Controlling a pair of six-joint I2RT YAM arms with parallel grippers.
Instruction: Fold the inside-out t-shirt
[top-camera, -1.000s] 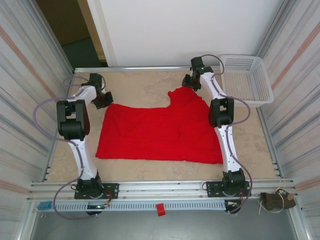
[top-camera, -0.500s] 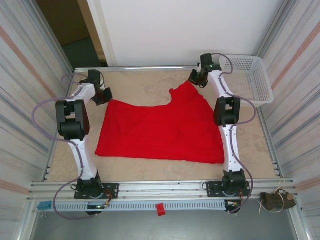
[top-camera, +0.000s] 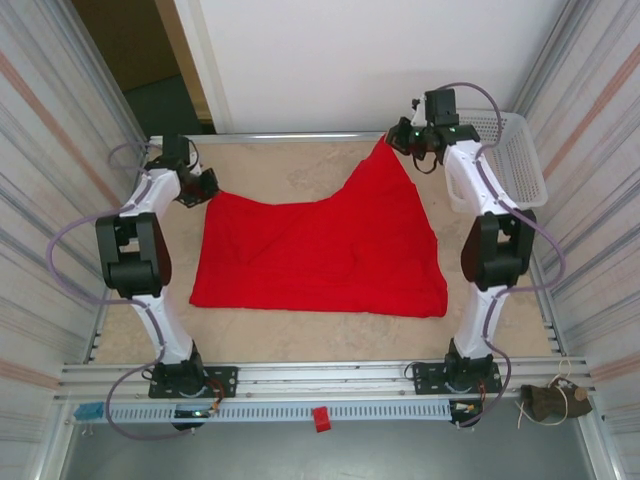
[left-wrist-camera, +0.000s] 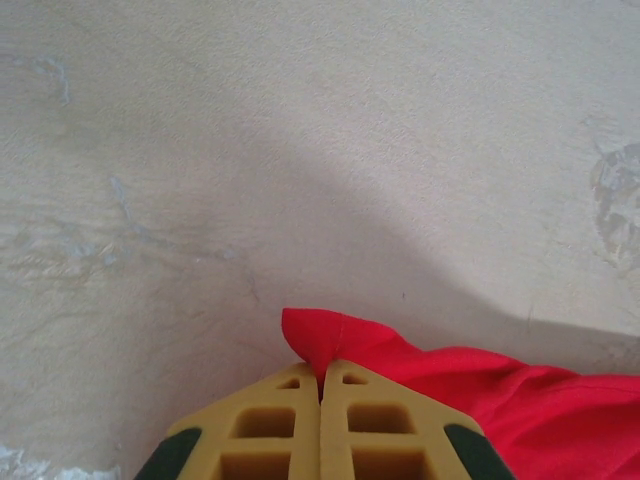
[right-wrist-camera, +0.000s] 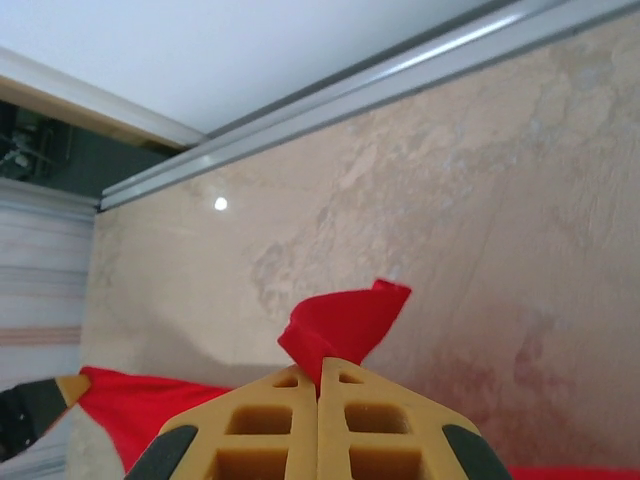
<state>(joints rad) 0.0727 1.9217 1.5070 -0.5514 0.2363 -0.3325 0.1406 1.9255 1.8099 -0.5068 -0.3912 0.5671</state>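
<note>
The red t-shirt (top-camera: 320, 250) is spread across the middle of the table. My left gripper (top-camera: 208, 186) pinches its far-left corner, and the red fabric (left-wrist-camera: 330, 335) pokes out past the closed yellow fingers (left-wrist-camera: 275, 420). My right gripper (top-camera: 400, 138) is shut on the far-right corner, lifted near the back rail, and a red tip (right-wrist-camera: 345, 320) sticks out beyond its fingers (right-wrist-camera: 375, 425). The cloth rises in a peak toward the right gripper. No white label is visible.
A white lattice basket (top-camera: 505, 160) stands at the back right, close to the right arm. A metal rail (top-camera: 290, 137) runs along the table's far edge. Corrugated walls close in both sides.
Both grippers have moved up with their corners. The right corner has lifted and stretched toward the back rail; the shirt's far edge is now drawn out wider.
</note>
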